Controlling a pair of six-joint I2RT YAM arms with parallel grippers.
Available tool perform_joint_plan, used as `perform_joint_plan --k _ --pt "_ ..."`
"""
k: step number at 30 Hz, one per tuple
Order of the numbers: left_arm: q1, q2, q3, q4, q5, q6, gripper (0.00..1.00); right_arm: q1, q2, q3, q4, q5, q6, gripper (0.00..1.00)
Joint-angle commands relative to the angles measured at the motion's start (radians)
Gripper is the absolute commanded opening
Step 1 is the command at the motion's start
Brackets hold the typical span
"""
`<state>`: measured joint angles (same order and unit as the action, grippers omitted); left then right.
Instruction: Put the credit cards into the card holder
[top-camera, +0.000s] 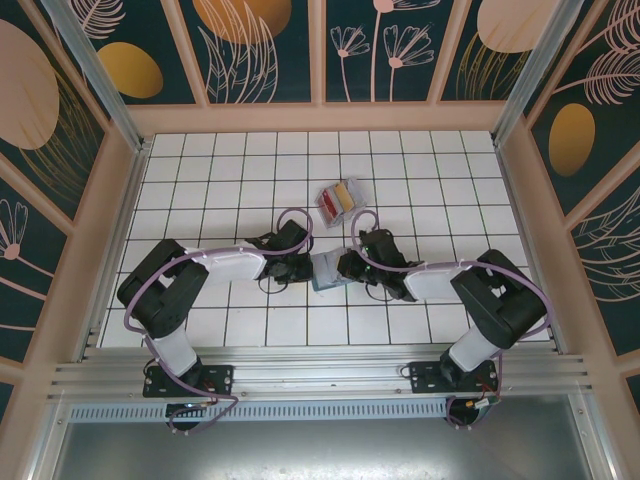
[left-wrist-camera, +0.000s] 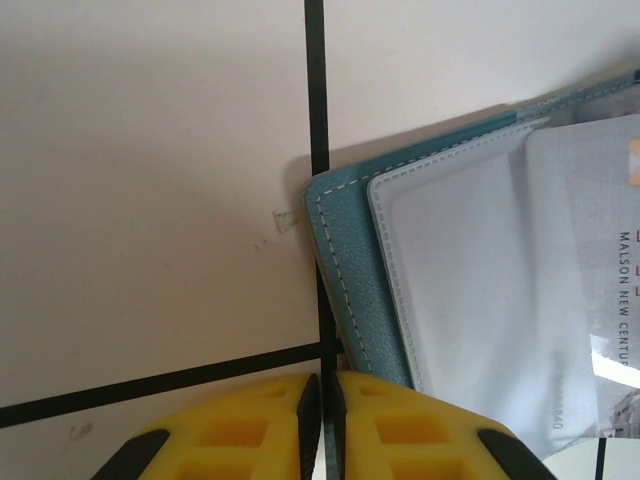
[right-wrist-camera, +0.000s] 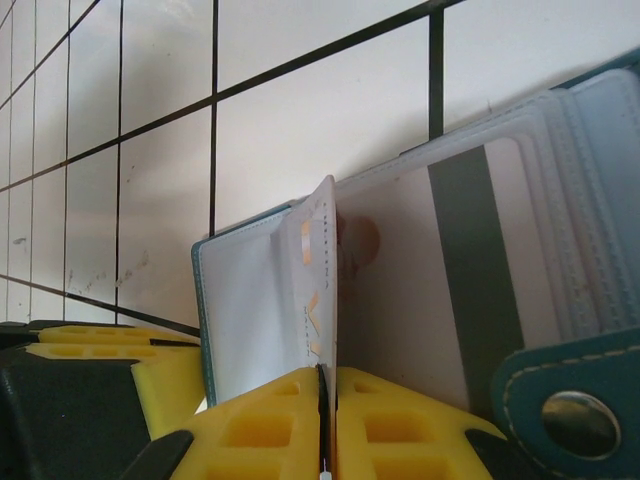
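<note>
**Top view.** The holder (top-camera: 328, 271) lies open on the desk (top-camera: 230, 170), mid-front. The left end effector (top-camera: 301, 268) and right end effector (top-camera: 351, 266) close on it from either side. The box (top-camera: 358, 186) sits just behind, with red and yellow cards (top-camera: 338, 199) inside, apparently awaiting their turn.

**Left wrist view.** Left end effector (left-wrist-camera: 322, 405): jaws drawn almost together at the holder's (left-wrist-camera: 345, 270) teal corner, probably to steady the cover. Whether they pinch its edge cannot be told. A printed card (left-wrist-camera: 600, 250) sits under a clear pocket.

**Right wrist view.** Right end effector (right-wrist-camera: 322, 410): narrow, clamped on a pale card (right-wrist-camera: 318, 270). The card stands on edge against a pocket page (right-wrist-camera: 245, 310), likely so it slides in edge-first. A striped card (right-wrist-camera: 470, 280) is already pocketed. The snap (right-wrist-camera: 572, 425) is undone, leaving the pages free.
</note>
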<state>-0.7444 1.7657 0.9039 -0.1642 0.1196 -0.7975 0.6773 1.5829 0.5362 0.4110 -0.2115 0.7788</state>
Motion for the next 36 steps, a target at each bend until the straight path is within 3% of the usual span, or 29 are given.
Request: perform_joint_plan --k 1,7,13,24,36 --pt "-0.041 0.113 -0.020 0.120 0.115 -0.012 0.18 0.040 0.028 0.005 -0.134 0.011 -0.056 0.10" --pt "-0.040 0.118 -0.007 0.096 0.096 -0.002 0.17 0.038 -0.045 0.029 -0.274 0.079 -0.113 0.17" --pt "-0.041 0.117 0.009 0.061 0.055 0.000 0.16 0.013 -0.077 0.078 -0.357 0.118 -0.166 0.33" --pt "-0.040 0.116 0.015 0.060 0.060 0.003 0.16 -0.008 -0.092 0.225 -0.540 0.175 -0.245 0.46" --pt "-0.040 0.127 0.020 0.076 0.069 0.004 0.16 -0.028 -0.038 0.261 -0.581 0.181 -0.274 0.44"
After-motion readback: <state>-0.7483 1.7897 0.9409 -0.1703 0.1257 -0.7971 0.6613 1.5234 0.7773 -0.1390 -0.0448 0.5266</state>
